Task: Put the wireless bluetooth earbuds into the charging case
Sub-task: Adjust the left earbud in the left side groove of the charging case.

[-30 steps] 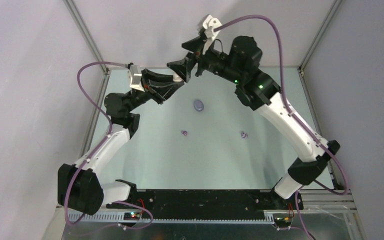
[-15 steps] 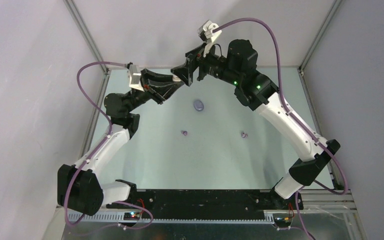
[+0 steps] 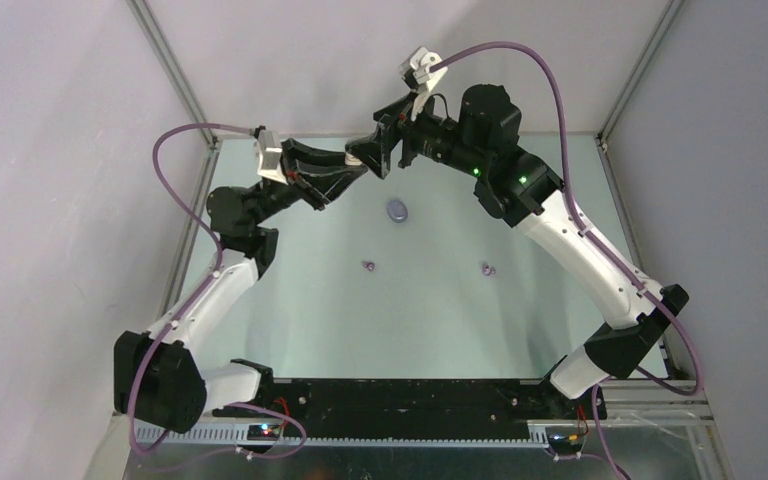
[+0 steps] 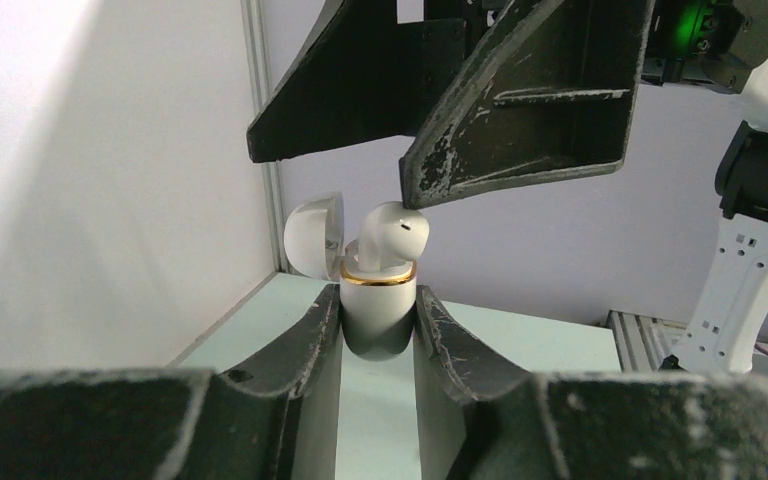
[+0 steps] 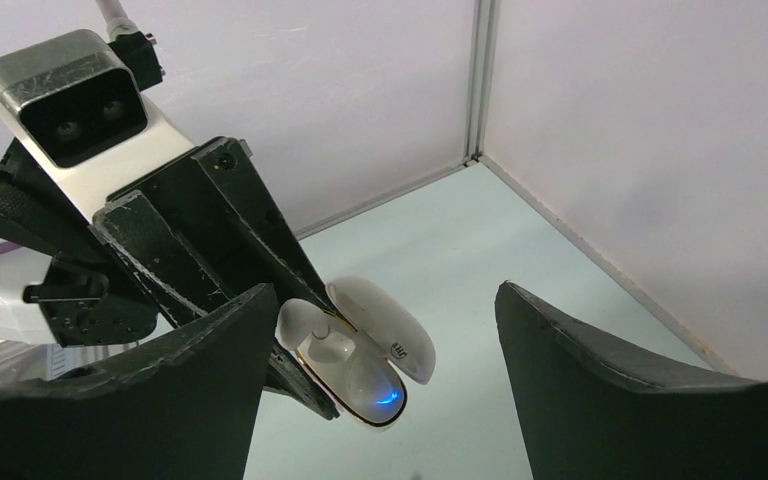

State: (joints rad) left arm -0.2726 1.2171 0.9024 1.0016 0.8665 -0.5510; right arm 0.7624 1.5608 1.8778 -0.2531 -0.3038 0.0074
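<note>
My left gripper (image 4: 378,302) is shut on the body of a white charging case (image 4: 377,318) with a gold rim, held up above the table with its lid (image 4: 314,236) open. A white earbud (image 4: 396,229) stands partly in the case, tilted. My right gripper (image 5: 388,292) is open wide just above the case (image 5: 372,378); one of its fingertips (image 4: 412,190) touches the top of the earbud (image 5: 303,320). In the top view both grippers meet at the far middle, left (image 3: 352,166) and right (image 3: 373,154). Two purple earbuds (image 3: 368,265) (image 3: 487,268) lie on the table.
A closed purple case (image 3: 397,209) lies on the table (image 3: 430,320) below the grippers. Pale walls and metal frame posts (image 3: 175,80) close in the back and sides. The back wall is behind the held case.
The right gripper has swung down and turned so its fingers now sit just above the case. The left arm and the things on the table have not moved.
</note>
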